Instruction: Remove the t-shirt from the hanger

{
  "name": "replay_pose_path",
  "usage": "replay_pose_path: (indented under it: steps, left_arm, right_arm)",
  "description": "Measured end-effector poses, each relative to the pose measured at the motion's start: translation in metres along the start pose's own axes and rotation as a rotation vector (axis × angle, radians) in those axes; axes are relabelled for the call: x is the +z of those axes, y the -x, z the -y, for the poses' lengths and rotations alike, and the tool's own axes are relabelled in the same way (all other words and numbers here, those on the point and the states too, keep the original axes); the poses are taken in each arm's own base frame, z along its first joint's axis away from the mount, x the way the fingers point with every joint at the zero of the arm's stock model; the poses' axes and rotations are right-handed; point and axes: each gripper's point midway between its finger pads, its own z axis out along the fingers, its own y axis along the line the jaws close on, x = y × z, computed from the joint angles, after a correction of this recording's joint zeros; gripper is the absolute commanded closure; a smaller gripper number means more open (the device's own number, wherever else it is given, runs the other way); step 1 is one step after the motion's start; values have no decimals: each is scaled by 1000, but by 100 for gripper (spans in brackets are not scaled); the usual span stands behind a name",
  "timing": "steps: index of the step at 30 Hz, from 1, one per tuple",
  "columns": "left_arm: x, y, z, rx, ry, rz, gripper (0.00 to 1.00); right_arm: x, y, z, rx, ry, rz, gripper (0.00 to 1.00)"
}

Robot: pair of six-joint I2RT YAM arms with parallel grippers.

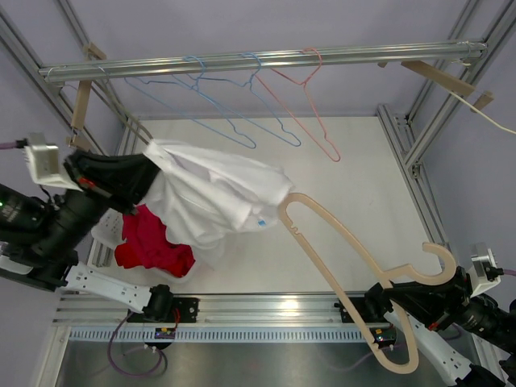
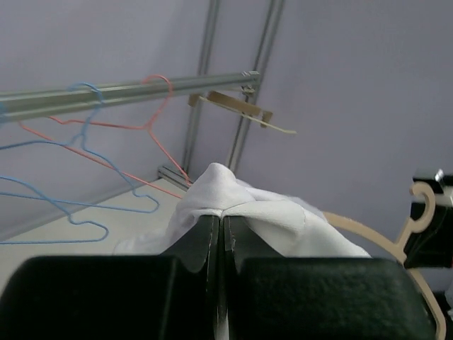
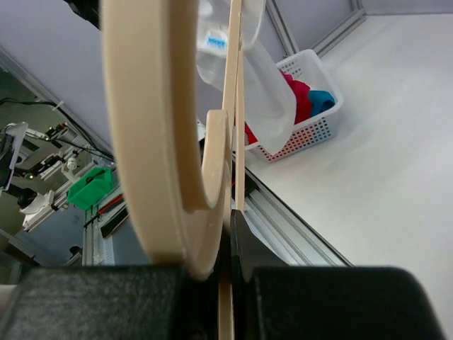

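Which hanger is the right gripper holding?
The thick beige hanger, clamped in the right gripper. The blue wire hangers and the pink wire hanger are thin and hang on the rail.

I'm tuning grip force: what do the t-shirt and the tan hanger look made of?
The t-shirt looks like soft, matte white cloth: it folds and drapes. The hanger looks like pale, smooth wood, maybe plastic: thick, rigid, evenly tan.

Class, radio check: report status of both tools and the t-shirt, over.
Left tool shut on white fabric t-shirt. Right tool shut on beige curved hanger. Shirt's edge at hanger's far end. Red clothes below it.
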Motion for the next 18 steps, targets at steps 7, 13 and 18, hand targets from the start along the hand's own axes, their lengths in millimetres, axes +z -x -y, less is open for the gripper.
replay_pose_path:
  steps: [7,13,18]
  left_arm:
    - [-26,53,-84,87,296,74,100]
    - [-46,13,-116,256,444,-21,100]
    - [-73,-29,-143,293,544,-109,100]
  right_arm:
    - [1,1,4,-3,-19,4,100]
    - [8,2,7,-1,-31,-15,100]
    - [19,1,14,5,-41,-31,100]
